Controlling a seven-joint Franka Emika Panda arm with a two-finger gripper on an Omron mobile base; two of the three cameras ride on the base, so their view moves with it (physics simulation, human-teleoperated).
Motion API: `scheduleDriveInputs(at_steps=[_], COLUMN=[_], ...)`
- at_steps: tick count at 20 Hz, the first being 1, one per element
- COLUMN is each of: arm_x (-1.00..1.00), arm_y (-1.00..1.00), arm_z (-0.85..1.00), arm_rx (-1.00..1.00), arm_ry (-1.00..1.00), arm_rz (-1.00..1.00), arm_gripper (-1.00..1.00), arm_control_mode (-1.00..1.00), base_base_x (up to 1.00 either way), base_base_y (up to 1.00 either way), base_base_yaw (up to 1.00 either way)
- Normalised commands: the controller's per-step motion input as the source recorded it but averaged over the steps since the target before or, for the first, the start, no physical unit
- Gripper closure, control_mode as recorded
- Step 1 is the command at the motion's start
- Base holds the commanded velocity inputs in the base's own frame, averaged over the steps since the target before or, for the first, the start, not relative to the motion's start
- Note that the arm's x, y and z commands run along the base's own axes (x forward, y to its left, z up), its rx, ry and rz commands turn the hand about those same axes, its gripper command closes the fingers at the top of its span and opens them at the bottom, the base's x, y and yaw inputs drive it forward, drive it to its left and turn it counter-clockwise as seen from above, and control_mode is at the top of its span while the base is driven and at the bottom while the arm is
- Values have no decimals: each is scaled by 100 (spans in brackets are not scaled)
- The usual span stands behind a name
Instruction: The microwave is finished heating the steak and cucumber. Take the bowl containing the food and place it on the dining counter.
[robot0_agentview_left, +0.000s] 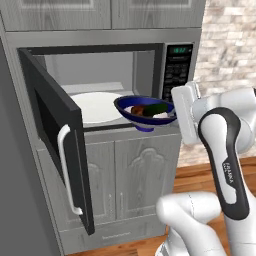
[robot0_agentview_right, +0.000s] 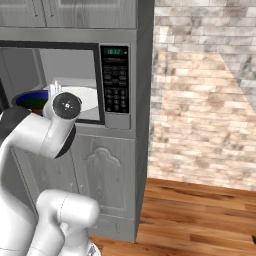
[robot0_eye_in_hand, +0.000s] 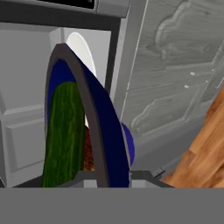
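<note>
Left base view: microwave (robot0_agentview_left: 176, 70) with its door (robot0_agentview_left: 57, 135) swung wide, white plate (robot0_agentview_left: 97, 106) inside, and the dark blue bowl (robot0_agentview_left: 145, 112) — steak (robot0_agentview_left: 138, 109) and cucumber (robot0_agentview_left: 156, 108) in it — held in the air just outside the opening, the gripper (robot0_agentview_left: 175, 116) clamped on its right rim. Right base view: bowl (robot0_agentview_right: 31, 99) partly hidden behind the arm, left of the button panel (robot0_agentview_right: 115, 80). Hand view: bowl rim (robot0_eye_in_hand: 94, 127) pinched between the fingertips (robot0_eye_in_hand: 144, 177) — cucumber (robot0_eye_in_hand: 64, 131) lying inside, steak (robot0_eye_in_hand: 89, 153) beside it.
</note>
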Motion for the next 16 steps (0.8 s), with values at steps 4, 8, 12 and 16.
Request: scheduleDriveInputs(at_steps=[4,8,12,16], arm_x=[-1,-3,0,0], arm_y=[0,-5,0,0], arm_z=[0,0,0,0], arm_rx=[0,0,0,0], arm_ry=[0,0,0,0], arm_rz=[0,0,0,0], arm_gripper=[100,100,100,100], arm_control_mode=[-100,100,100,100], base_base_x=[0,-5,-26,-41], base_base_y=[0,-24,-91,-79], base_base_yaw=[0,0,11,40])
